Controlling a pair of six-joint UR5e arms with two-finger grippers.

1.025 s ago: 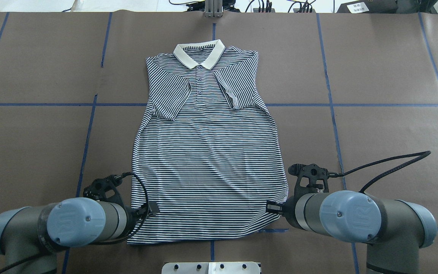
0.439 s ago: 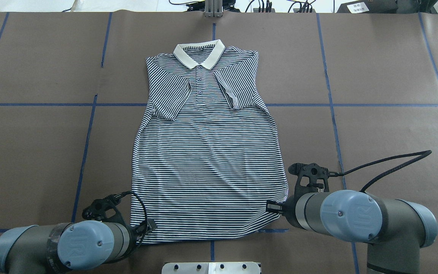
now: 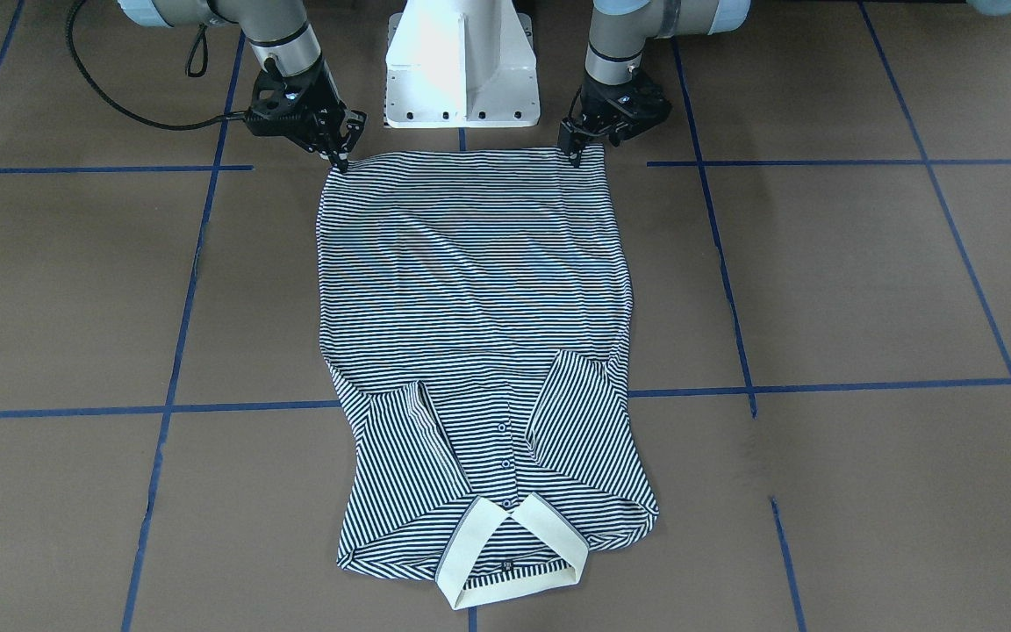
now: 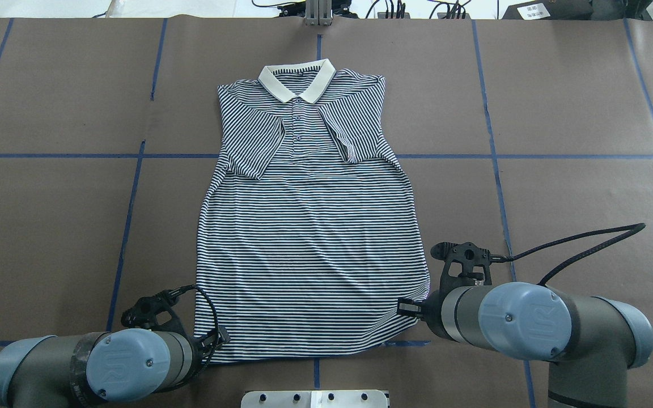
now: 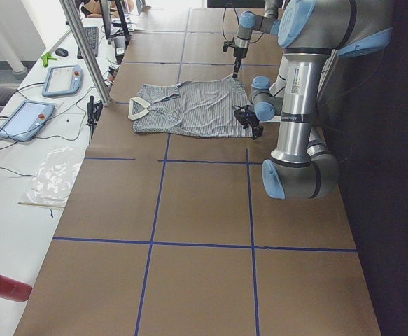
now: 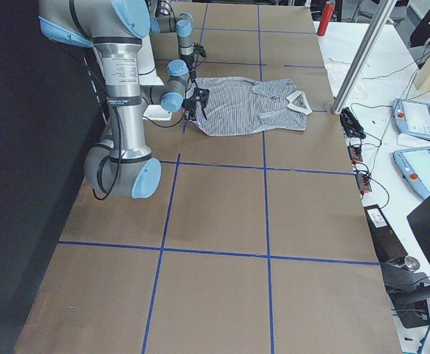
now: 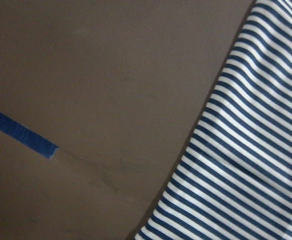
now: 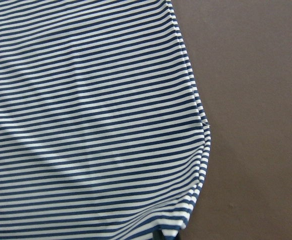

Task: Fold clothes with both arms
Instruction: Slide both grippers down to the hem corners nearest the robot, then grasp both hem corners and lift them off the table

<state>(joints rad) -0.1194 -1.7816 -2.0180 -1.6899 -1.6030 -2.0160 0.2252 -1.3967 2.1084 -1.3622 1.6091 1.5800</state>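
Overhead exterior: the shirt [image 4: 309, 243] lies flat mid-way along the table [image 4: 576, 192], hem at the robot's edge, sleeves [image 4: 250, 141] folded in. The left gripper [image 4: 221, 338] and right gripper [image 4: 407, 307] sit at the hem corners; whether they grasp, I cannot tell. The body folds are left to do.

Your robot is two grey tubular arms, the left arm [image 4: 57, 362] and the right arm [image 4: 593, 323], with silver wrist segments and round light-blue joint caps [image 4: 525, 323] (each embossed with a logo and set with one small screw). The left gripper [image 3: 574, 149] and right gripper [image 3: 343, 145] are black and two-fingered. You'll see a black cable [image 4: 587, 241] arcing off the right wrist, and a smaller loop at the left. The white pedestal [image 3: 462, 61] shows a row of dark bolt holes.
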